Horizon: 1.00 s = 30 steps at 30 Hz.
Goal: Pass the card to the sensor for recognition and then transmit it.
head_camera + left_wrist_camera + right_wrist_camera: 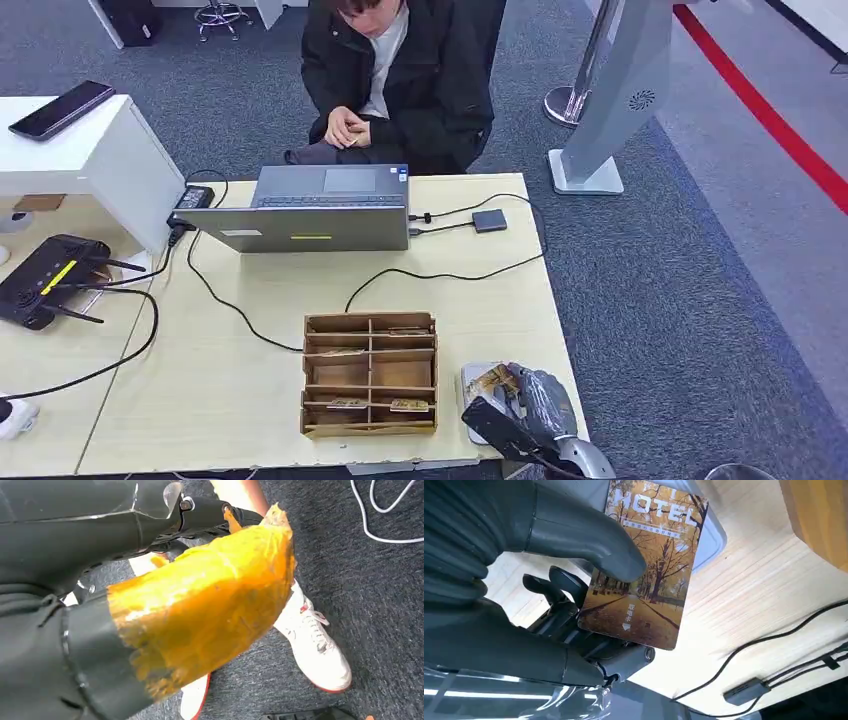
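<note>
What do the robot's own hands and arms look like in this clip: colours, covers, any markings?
The right hand has a grey ribbed cover at the wrist, a thick smooth grey thumb and darker, almost black fingers; in the head view it shows a glossy clear wrap over silver-grey arm parts. The left hand is dark grey with black linkages, and a broad part of it is wrapped in worn yellow-orange tape.
</note>
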Motion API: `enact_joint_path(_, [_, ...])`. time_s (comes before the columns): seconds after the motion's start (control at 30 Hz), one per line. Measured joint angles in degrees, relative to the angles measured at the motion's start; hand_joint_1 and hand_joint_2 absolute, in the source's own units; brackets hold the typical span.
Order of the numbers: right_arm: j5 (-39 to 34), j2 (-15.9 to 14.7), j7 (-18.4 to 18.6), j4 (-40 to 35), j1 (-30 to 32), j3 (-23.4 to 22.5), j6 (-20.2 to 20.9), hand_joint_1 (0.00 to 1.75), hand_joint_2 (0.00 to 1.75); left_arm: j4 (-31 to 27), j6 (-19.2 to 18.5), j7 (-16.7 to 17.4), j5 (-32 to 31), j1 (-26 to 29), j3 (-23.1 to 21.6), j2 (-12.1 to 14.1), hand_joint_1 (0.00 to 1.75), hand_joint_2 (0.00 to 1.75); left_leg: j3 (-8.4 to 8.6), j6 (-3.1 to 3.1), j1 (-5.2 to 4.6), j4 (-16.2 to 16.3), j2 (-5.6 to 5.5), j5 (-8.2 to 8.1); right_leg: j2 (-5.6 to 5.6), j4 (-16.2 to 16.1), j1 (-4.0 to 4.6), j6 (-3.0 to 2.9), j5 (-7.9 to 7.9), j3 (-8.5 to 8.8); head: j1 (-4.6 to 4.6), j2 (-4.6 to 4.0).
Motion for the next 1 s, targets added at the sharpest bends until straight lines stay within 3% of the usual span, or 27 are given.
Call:
enact_joint_path(0.53, [1.7,0.0,-0.2,-1.1,0.5,0.0,-2.8,1.75,1.75,0.0,0.0,0.0,0.3,0.0,0.0,0.0,0.00,0.00,0.00,0.00,0.00,0.0,0.00,0.00,0.00,0.0,0.00,0.00,0.00,0.00,0.00,0.00])
enact_joint_path(0.77, [4.8,-0.1,-1.8,-4.7,2.2,0.0,-6.8,1.75,1.75,0.0,0.0,0.0,1.0,0.1,0.4,0.0,0.00,0.00,-0.02,0.00,0.00,0.0,0.00,0.00,0.00,0.0,0.00,0.00,0.00,-0.02,0.00,0.00])
enact_joint_path(1.0, [8.5,0.3,-6.2,-10.2,3.8,-0.6,-13.9,1.75,1.75,0.0,0.1,-0.2,1.3,0.1,1.0,-0.1,0.00,0.00,-0.04,0.00,0.00,0.0,0.00,0.00,0.00,0.0,0.00,0.00,0.00,-0.03,0.00,0.00])
